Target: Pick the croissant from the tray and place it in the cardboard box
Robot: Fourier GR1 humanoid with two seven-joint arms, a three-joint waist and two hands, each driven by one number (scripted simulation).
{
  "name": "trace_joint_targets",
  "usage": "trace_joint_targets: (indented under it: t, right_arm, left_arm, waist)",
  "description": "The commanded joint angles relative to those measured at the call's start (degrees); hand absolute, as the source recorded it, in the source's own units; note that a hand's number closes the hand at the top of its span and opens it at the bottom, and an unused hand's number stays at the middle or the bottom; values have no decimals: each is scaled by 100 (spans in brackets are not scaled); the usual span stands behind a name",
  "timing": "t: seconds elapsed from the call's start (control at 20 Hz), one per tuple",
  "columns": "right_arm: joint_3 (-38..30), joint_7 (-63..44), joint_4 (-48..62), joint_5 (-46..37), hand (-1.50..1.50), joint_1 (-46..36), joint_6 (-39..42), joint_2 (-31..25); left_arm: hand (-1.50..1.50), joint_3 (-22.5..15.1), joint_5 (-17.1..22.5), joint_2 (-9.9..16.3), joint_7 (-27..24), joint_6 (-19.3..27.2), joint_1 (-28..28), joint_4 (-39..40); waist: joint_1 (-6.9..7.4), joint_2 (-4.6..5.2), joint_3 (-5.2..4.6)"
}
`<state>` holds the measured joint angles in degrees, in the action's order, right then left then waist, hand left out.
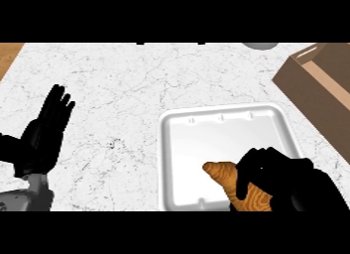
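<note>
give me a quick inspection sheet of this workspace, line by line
surface: white marble counter, with a wood strip showing at its far left edge
job's things: croissant lies in the near right part of the white tray; cardboard box stands at the right, beyond the tray, open
clutter: grey round object at the far edge, cut off by the view
hands: right hand is over the croissant, fingers curled round it; left hand rests open at the left, fingers up
cables: nothing seen
surroundings: wooden surface seen beyond the counter
</note>
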<state>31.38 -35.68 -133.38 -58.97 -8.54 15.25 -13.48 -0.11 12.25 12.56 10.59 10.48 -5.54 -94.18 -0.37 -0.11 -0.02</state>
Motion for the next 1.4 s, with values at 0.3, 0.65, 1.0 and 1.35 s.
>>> trace_joint_targets:
  t: [0.3,0.65,1.0,1.35]
  right_arm:
    - [-3003,244,92,1498,150,-696,754,-86]
    - [-4250,1384,1704,1675,150,-967,303,-672]
    - [-4589,2538,3733,1120,150,-1491,-501,-1317]
    - [-4693,3670,5711,819,150,-1875,-1076,-1843]
  left_arm:
    - [0,17,-176,-33,183,68,-179,-100]
    - [0,120,-106,-125,280,-15,-117,-171]
    - [0,63,-232,-195,49,-132,120,-141]
    - [0,310,-27,-98,53,-370,-185,79]
  waist:
    - [27,14,6]
    - [49,16,5]
    - [103,28,4]
    - [105,36,4]
